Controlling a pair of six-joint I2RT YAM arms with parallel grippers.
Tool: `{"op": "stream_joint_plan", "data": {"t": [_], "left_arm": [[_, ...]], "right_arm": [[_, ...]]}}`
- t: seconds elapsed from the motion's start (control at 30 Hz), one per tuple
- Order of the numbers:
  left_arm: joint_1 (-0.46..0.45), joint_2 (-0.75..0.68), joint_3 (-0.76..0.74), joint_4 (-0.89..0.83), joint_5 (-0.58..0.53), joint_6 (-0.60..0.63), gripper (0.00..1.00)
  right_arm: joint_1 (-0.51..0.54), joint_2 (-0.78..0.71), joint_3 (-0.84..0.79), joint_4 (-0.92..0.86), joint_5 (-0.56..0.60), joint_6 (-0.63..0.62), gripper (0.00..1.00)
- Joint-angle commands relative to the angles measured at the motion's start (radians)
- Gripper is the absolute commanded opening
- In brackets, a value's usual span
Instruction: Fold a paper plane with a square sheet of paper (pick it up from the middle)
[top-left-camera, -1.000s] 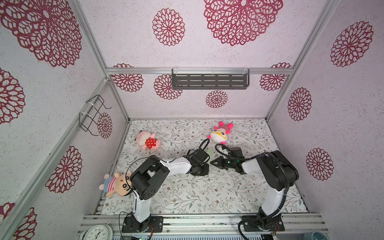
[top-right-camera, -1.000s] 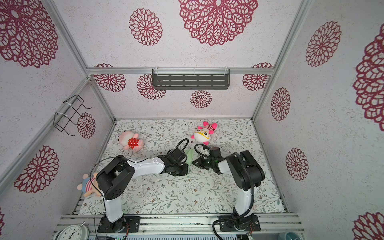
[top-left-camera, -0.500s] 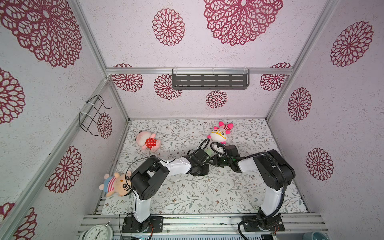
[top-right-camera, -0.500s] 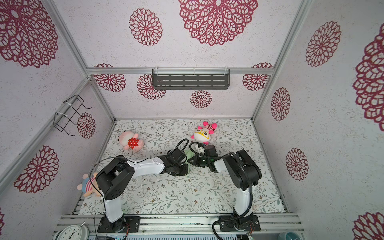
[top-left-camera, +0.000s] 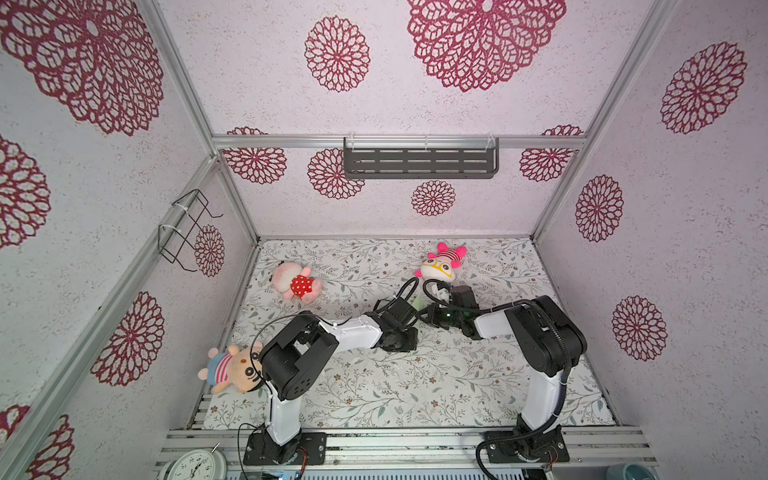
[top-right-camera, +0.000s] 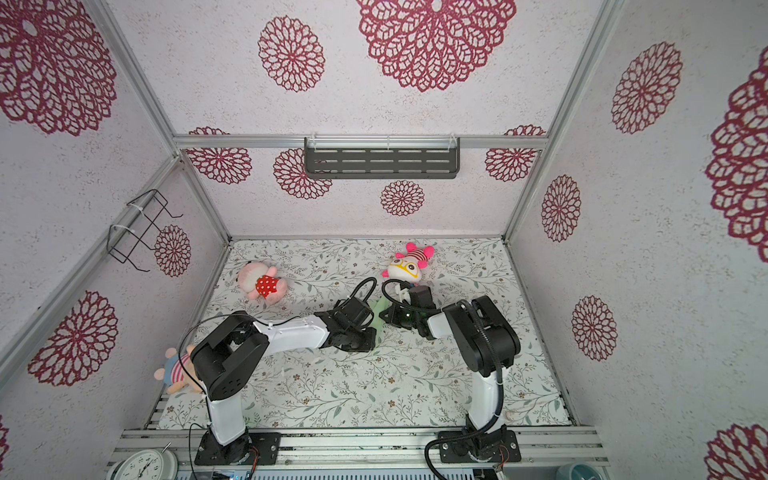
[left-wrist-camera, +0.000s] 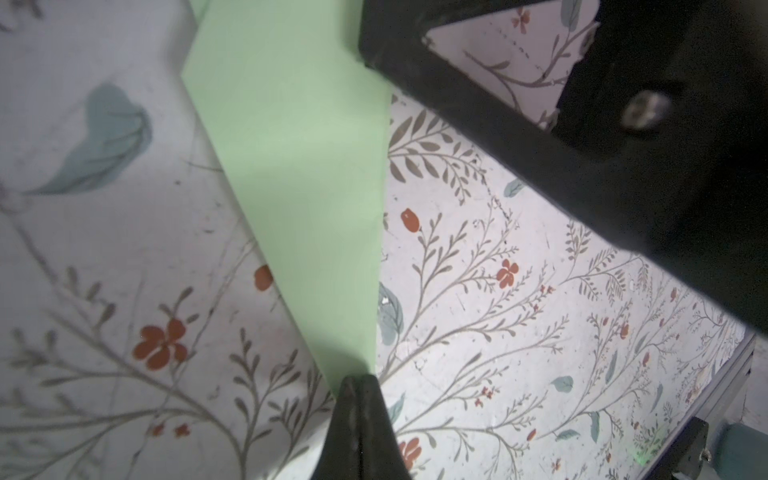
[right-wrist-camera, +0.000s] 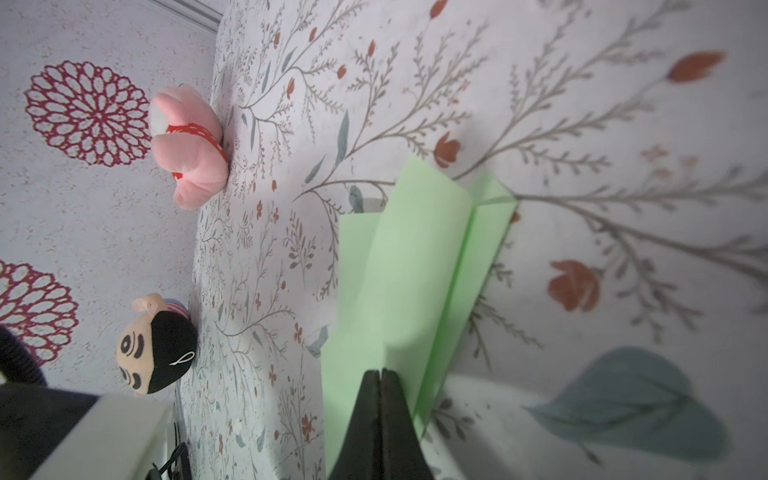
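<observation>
The left gripper (left-wrist-camera: 358, 380) is clenching shut on the pointed nose of the paper plane (left-wrist-camera: 299, 166); the plane is sitting near the middle of the desk (top-left-camera: 415, 382), between both arms; the right gripper (right-wrist-camera: 379, 374) is closing tight over its body; whether it is grasping paper, I cannot tell.

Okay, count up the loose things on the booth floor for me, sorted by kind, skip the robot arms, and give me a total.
Plush toys: 3 (pink plush, glasses plush, striped-shirt plush)
Green paper plane: 1
Total: 4
</observation>
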Motion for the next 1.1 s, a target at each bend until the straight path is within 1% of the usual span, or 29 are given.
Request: {"op": "stream_joint_plan", "data": {"t": [0.0, 0.37, 0.43, 0.7, 0.93, 1.03, 1.07], "left_arm": [[-0.013, 0.064, -0.06, -0.113, -0.02, -0.014, 0.0], [-0.011, 0.058, -0.047, -0.119, -0.021, -0.011, 0.0], [-0.007, 0.013, -0.035, -0.119, -0.022, -0.006, 0.0], [0.012, -0.042, 0.045, -0.068, -0.05, 0.023, 0.0], [0.028, 0.013, 0.113, -0.051, -0.052, 0.037, 0.0], [0.033, 0.038, 0.153, -0.078, -0.057, 0.046, 0.0], [0.033, 0.082, 0.165, -0.087, -0.06, 0.048, 0.0]], "right_arm": [[-0.009, -0.007, 0.017, -0.016, 0.026, -0.025, 0.05], [-0.015, 0.007, 0.006, -0.057, 0.059, -0.037, 0.05], [-0.015, 0.009, 0.003, -0.062, 0.06, -0.038, 0.05], [-0.014, 0.017, -0.021, -0.068, 0.062, -0.028, 0.05], [-0.014, 0.023, -0.026, -0.054, 0.05, -0.014, 0.05], [-0.014, 0.024, -0.026, -0.047, 0.043, -0.009, 0.05], [-0.015, 0.024, -0.028, -0.043, 0.042, -0.007, 0.04]]}}
